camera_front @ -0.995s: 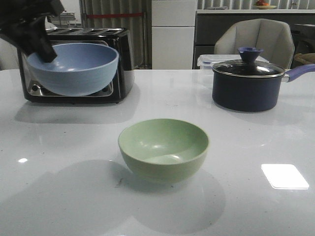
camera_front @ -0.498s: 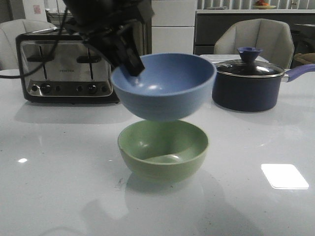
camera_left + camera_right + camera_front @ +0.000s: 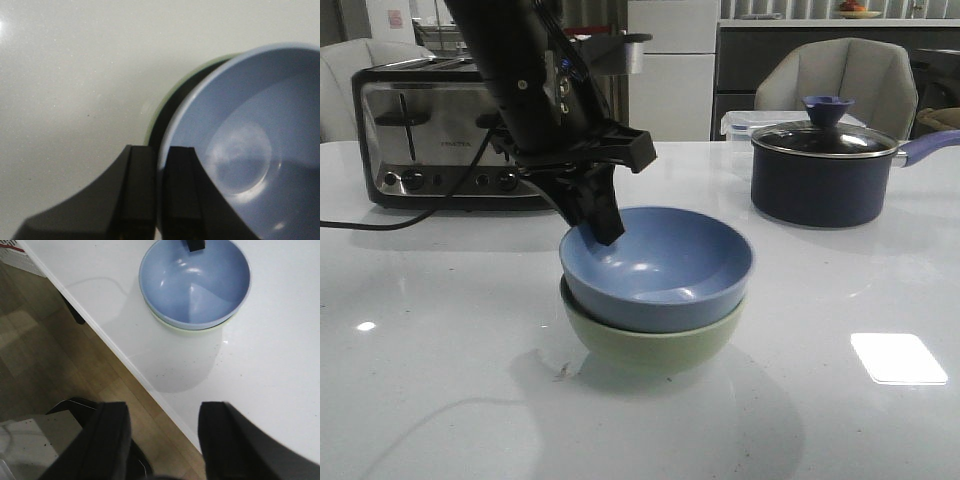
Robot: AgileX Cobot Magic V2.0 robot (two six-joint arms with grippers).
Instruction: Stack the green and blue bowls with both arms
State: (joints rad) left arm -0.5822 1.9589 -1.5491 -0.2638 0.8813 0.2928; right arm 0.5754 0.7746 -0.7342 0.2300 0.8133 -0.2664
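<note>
The blue bowl sits nested in the green bowl at the middle of the white surface, slightly tilted. The left gripper pinches its far-left rim, one of its fingers inside. Both bowls look light, stiff and smooth, so the thin rim seems the natural hold. The right gripper hangs empty, fingers spread, beyond the near edge.
</note>
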